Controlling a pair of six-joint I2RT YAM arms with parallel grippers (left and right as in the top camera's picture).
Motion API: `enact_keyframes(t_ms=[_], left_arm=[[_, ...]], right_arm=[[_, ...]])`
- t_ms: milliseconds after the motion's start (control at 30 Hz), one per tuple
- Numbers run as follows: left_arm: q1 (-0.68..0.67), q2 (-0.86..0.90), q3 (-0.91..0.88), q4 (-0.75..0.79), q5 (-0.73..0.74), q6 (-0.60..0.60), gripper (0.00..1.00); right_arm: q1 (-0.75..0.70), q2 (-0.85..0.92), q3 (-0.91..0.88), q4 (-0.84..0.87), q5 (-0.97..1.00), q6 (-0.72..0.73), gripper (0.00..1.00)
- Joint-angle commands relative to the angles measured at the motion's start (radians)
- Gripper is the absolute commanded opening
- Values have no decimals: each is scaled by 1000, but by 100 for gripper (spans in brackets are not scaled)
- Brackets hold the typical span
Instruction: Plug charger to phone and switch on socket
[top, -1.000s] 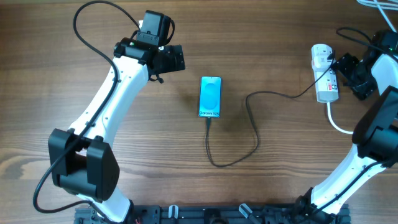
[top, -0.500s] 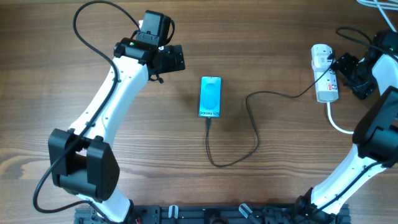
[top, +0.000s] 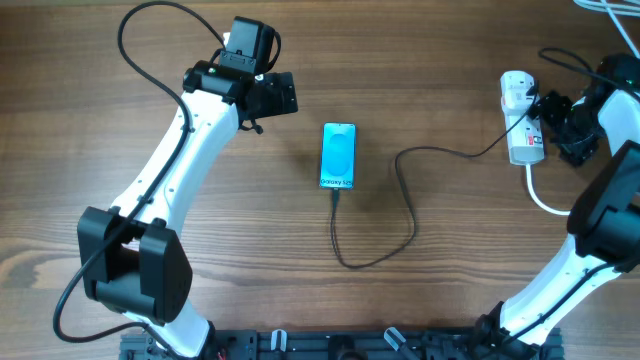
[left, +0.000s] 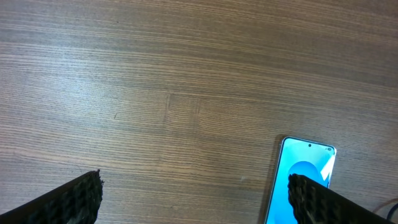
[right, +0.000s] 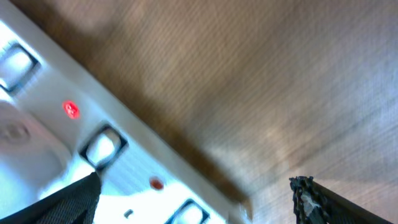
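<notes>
The phone (top: 338, 156) lies flat mid-table, screen lit teal; its top shows in the left wrist view (left: 300, 180). The thin black charger (top: 405, 215) runs from the phone's bottom edge, loops and reaches the white socket (top: 521, 117) at the far right. The charger's tip sits at the phone's bottom edge. My left gripper (top: 285, 95) is open and empty, up-left of the phone (left: 193, 199). My right gripper (top: 548, 112) is open, right beside the socket. The right wrist view shows the socket's white body (right: 68, 155) close below the open fingers (right: 196, 199), with a lit red light.
The socket's thick white cord (top: 540, 195) curves down to the right arm's side. The arms' own black cables loop at the far left and far right. Wood table all round.
My right gripper has shifted slightly at the socket. The left arm, phone and charger have not moved.
</notes>
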Motion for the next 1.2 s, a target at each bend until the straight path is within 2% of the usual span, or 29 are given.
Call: enact_keyframes(t_ms=[0,267,400,467,567,667,867,1167], left_arm=[[-1,7,-2,0,-17,5,100],[-1,7,-2,0,-17,5,100],[-1,7,-2,0,-17,5,100],[-1,7,-2,0,-17,5,100],[-1,7,-2,0,-17,5,100],[-1,7,-2,0,-17,5,100],[-1,7,-2,0,-17,5,100],[-1,7,-2,0,-17,5,100]], right_arm=[[9,-140,-15,-58,42,44,100],[46,-528,-32,-316,36,24,100],[128,-772,-188,-276,37,15,100],[175,-963,-326,-244,36,14,100],[190,-1191,-443,-251,9,38,100],[190,-1353,-461,-334,-36,42,100],[190,-1412,-461,-389,-36,115,100],[190,-1402,-461,-393,-23,112,100]])
